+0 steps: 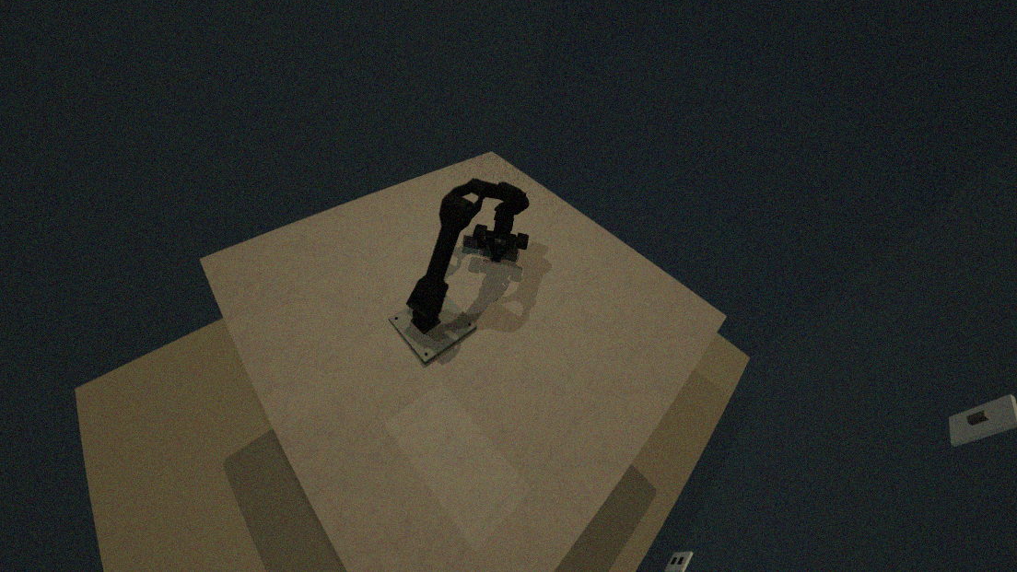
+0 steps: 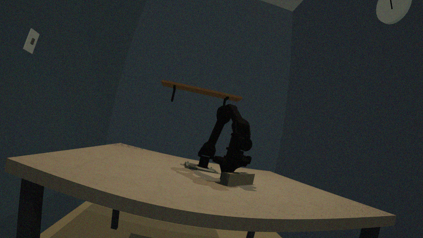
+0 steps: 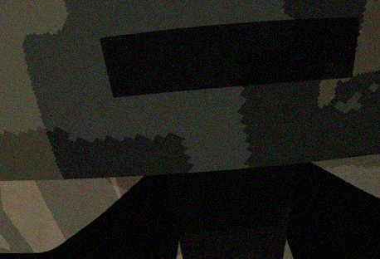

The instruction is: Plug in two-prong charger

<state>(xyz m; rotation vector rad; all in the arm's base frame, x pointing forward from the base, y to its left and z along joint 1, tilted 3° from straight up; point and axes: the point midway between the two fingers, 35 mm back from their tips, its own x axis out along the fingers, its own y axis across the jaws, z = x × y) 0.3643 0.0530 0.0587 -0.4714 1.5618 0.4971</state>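
The power strip (image 2: 240, 179) (image 3: 216, 127) is a low grey box on the table, with a long black rectangle on its top in the wrist view. My gripper (image 1: 496, 254) (image 2: 228, 170) (image 3: 224, 161) points down at the strip's top, its tips at or just above it. It is shut on the charger (image 3: 233, 243), a very dark block between the black fingers at the wrist view's bottom. The prongs, the outlet slots below and any gap between charger and strip are hidden. I cannot tell from these views how deep the prongs sit.
The arm's base plate (image 1: 426, 350) (image 2: 191, 166) is fixed to the table (image 1: 337, 386) (image 2: 124, 176) close to the strip. A wooden shelf (image 2: 199, 90) hangs on the wall behind the arm. A round clock (image 2: 400, 4) and a wall switch (image 2: 28, 46) (image 1: 1000, 419) are far off.
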